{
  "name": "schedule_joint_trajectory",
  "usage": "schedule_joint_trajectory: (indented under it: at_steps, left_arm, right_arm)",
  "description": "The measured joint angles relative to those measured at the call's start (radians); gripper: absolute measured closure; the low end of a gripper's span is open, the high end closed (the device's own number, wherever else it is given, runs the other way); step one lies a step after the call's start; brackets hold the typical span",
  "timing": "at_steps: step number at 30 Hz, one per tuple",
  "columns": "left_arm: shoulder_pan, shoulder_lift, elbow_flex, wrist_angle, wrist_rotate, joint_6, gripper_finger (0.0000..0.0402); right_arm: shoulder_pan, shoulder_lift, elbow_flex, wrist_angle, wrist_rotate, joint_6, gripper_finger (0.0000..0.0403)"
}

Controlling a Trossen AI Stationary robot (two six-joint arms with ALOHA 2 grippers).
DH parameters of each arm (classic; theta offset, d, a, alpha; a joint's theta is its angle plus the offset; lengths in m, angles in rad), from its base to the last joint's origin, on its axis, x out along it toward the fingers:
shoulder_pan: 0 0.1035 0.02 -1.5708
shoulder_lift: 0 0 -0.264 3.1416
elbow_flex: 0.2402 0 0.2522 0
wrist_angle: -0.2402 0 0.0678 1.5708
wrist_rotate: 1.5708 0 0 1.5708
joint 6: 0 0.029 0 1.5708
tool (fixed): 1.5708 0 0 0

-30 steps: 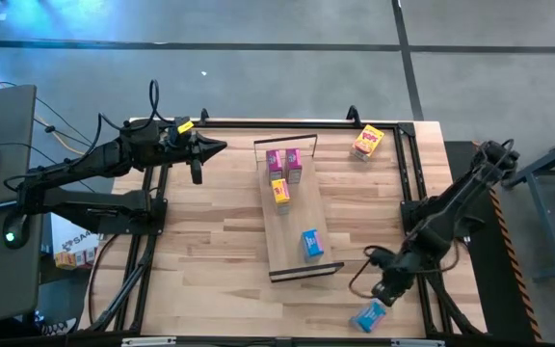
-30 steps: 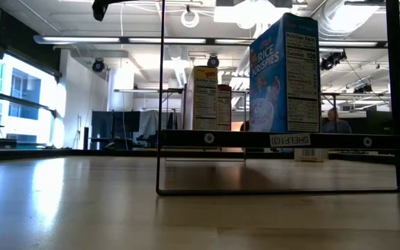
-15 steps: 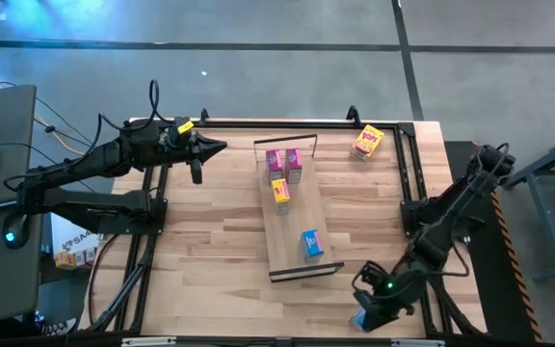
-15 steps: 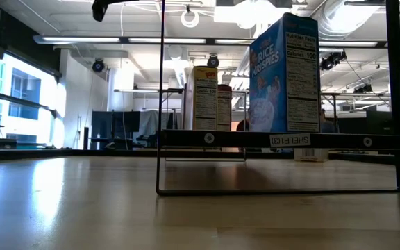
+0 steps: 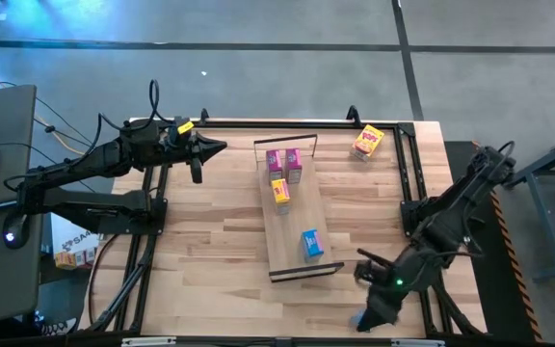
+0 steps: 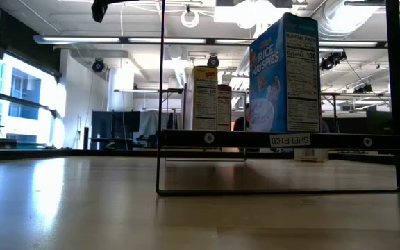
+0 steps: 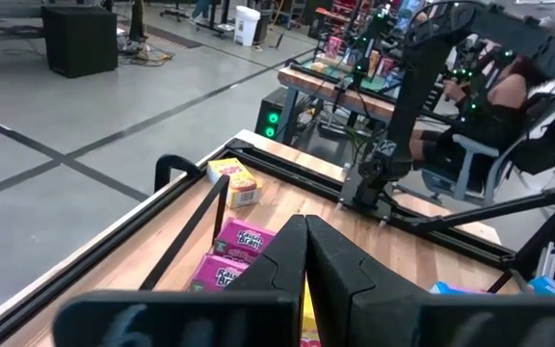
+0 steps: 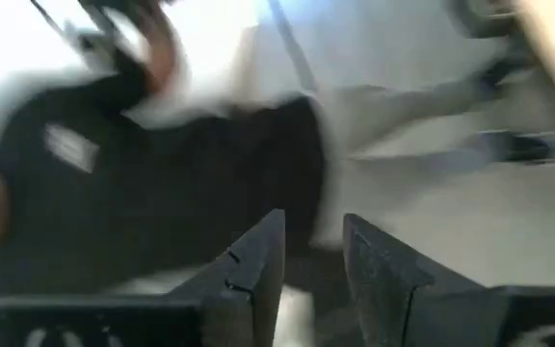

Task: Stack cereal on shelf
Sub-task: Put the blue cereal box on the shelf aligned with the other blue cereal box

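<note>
Right gripper [image 5: 367, 318]: held high over the tabletop's near right corner, its fingers [image 8: 258, 260] standing slightly apart with nothing showing between them; its wrist view is blurring.
Left gripper [image 5: 218, 146]: waiting above the far left corner, fingers pressing together and carrying nothing.
Tabletop [image 5: 210, 231]: wide butcher-block wood, lying inside a black frame.
Shelf [image 5: 292, 220]: pale narrow plank, running lengthwise down the table's middle, black metal frames standing at both ends.
Room: grey floor [image 5: 258, 58] with dark lines stretching beyond the table; ceiling lights are glowing and windows are shining in the low view; a person in dark clothes [image 7: 489, 116] is sitting beyond the right side.
Pink boxes [image 5: 275, 161] [image 5: 294, 160]: standing side by side at the shelf's far end.
Yellow box on shelf [image 5: 280, 190]: standing just nearer than the pink pair.
Blue box on shelf [image 5: 310, 243]: standing near the plank's near end, left of and farther back than the right gripper, apart from it.
Yellow box on table [image 5: 368, 141]: lying at the far right corner, well apart from both grippers.
</note>
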Motion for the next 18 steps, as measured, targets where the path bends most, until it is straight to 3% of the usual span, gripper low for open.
schedule_joint_trajectory:
  at_steps: [3, 6, 11, 18]
  left_arm:
    - [0.0, 0.0, 0.0, 0.0, 0.0, -0.029, 0.0401]
    - [0.0, 0.0, 0.0, -0.001, 0.0, -0.051, 0.0401]
    - [0.0, 0.0, 0.0, -0.002, 0.001, -0.049, 0.0401]
    - [0.0, 0.0, 0.0, -0.007, 0.001, -0.042, 0.0401]
  right_arm:
    - [-0.001, 0.022, 0.099, -0.206, -0.037, -0.221, 0.0311]
    - [-0.001, 0.031, 0.158, -0.289, -0.038, -0.365, 0.0313]
    - [-0.037, 0.037, 0.166, -0.385, -0.103, -0.369, 0.0284]
    - [-0.046, 0.049, 0.166, -0.391, -0.152, -0.377, 0.0188]
